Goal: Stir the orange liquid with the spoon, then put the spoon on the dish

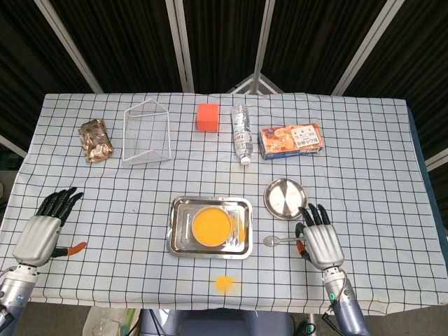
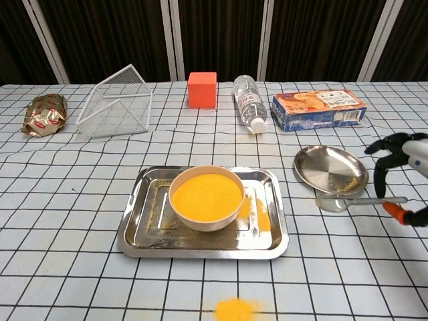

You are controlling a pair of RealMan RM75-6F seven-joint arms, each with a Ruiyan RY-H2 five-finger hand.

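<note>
Right hand low over tabletop at right front, back of hand up, dark fingers pointing away from robot, slightly spread; holds spoon by handle, bowl end pointing left. Right forearm runs down to bottom edge. Left hand at far left front, palm down, fingers extended forward, holding nothing.
</note>
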